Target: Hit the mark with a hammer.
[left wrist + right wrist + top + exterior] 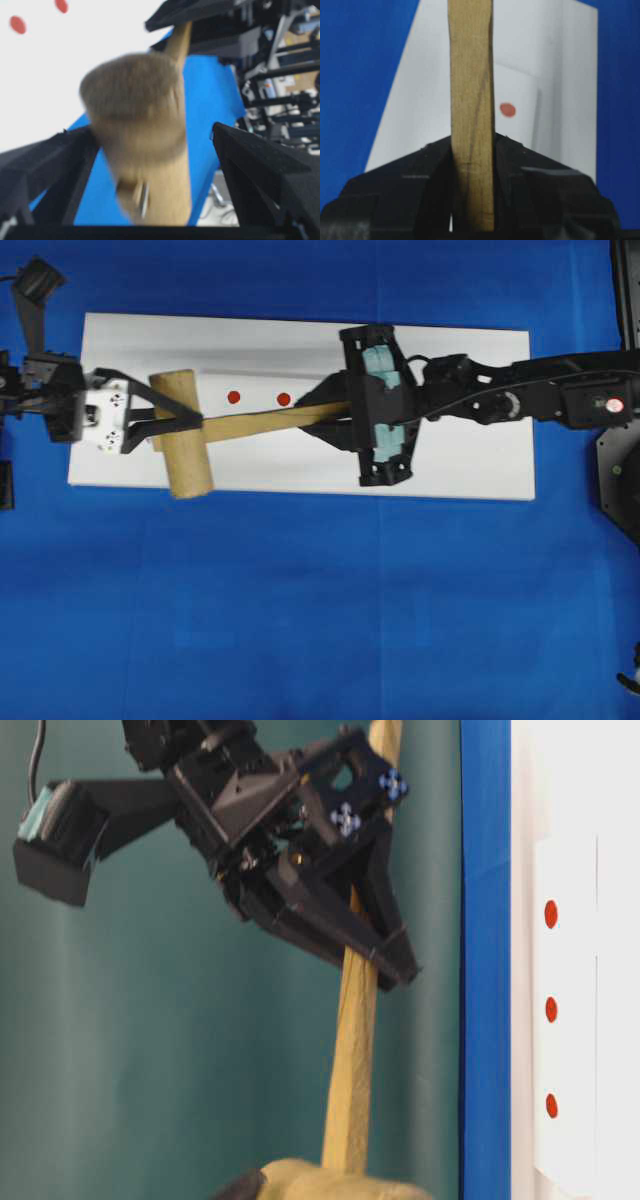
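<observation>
Hammer [215, 428], your light-brown all-wood mallet, hangs over the white board's [480, 455] left end: right gripper [335, 418] pinches its handle, left gripper [170, 415] spread beside the head. Table-level view alone shows three red dots [551, 1009].

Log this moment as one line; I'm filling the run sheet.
left gripper: open, fingers astride hammer head | right gripper: shut on handle | red marks: unhit

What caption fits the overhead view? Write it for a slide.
Right gripper holds the hammer by its handle over the white board; open left gripper straddles the head.
</observation>
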Robot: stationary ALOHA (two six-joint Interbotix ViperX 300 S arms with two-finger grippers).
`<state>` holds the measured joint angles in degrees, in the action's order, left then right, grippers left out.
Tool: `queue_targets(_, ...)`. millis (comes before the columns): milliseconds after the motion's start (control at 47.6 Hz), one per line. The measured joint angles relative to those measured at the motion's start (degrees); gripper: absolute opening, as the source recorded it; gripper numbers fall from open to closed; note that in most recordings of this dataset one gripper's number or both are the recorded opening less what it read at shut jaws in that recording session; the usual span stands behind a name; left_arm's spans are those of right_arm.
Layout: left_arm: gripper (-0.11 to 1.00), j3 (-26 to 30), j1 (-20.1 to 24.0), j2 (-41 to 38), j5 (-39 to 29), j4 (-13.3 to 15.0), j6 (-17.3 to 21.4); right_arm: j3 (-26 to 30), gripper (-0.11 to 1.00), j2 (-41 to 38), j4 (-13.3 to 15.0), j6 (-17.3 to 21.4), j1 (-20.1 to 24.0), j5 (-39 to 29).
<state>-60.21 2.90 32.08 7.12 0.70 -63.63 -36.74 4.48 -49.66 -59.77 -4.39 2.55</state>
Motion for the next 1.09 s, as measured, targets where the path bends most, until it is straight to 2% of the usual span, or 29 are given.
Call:
queue_targets(231,0.91,-3.4,-0.1,8.1,-3.2,0.1,-0.1,-3.6,0.07,3.9,-2.0,0.2,-0.9,-0.1)
queue_targets(420,0.91,-5.0,-0.1,15.6,-9.3,0.0,0.4,-6.0,0.07,6.5,-3.8,0.3,-0.5,-0.1)
queue_targets(672,0.9,-6.2,0.6,18.8,-12.3,-0.2,1.0,-6.4,0.07,6.9,-4.5,0.4,-0.6,-0.1)
queue_targets(735,0.9,-6.3,1.0,18.9,-12.4,-0.4,2.3,-6.4,0.07,6.9,-5.6,0.4,-0.6,-0.2)
queue_targets(798,0.89,-6.3,1.7,19.0,-12.4,-0.4,4.7,-6.3,0.07,6.9,-7.3,0.6,-0.3,-0.5)
queue_targets(945,0.88,-6.4,3.3,19.3,-12.4,-0.5,13.3,-6.4,0.07,6.8,-11.3,1.7,1.8,-1.3)
queue_targets(1092,0.84,-6.3,4.2,20.0,-11.8,-0.6,26.9,-6.2,0.07,6.1,-15.3,2.9,6.8,-0.4)
